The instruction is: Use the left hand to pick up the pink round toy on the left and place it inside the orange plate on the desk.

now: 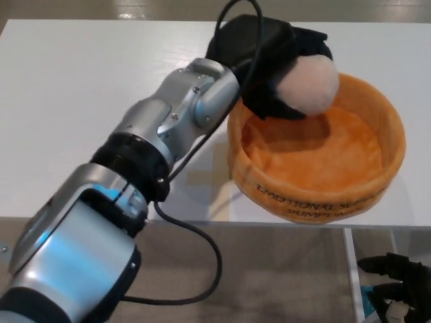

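One pink ball (308,83), wrapped by the left hand (273,64), hangs over the orange plate (377,178) near its back-left rim, so letting go should drop it inside. Plate sits on the white desk (81,87). Right hand (399,286) idles low beside the desk, fingers spread, empty.

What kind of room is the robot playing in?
Probably a robot test room or lab, not a home. A plain white desk has only a soft orange plush plate, and the robot's black left hand holds a pink round fuzzy toy.
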